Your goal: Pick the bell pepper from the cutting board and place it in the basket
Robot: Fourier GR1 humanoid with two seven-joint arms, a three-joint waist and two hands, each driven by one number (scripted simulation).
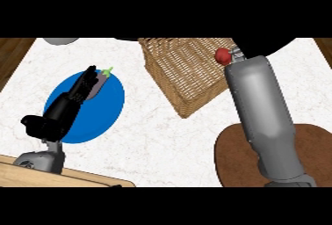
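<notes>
- Right hand [239, 54] mostly hidden behind its forearm; fingers can't be made out, red bell pepper [221, 56] at its tip.
- Pepper sits over the basket [185, 72], near the right rim.
- Risk: letting go this near the rim could send it outside.
- Left hand [76, 94] open, resting over the blue plate [107, 114].

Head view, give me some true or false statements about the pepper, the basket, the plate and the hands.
1. The red bell pepper lies on the brown cutting board. False: it is up at the right edge of the basket, at the end of the right forearm.
2. The left hand shows over the blue plate, fingers straight. True.
3. The blue plate lies to the right of the basket. False: it lies to its left.
4. The basket is woven wicker. True.
</notes>
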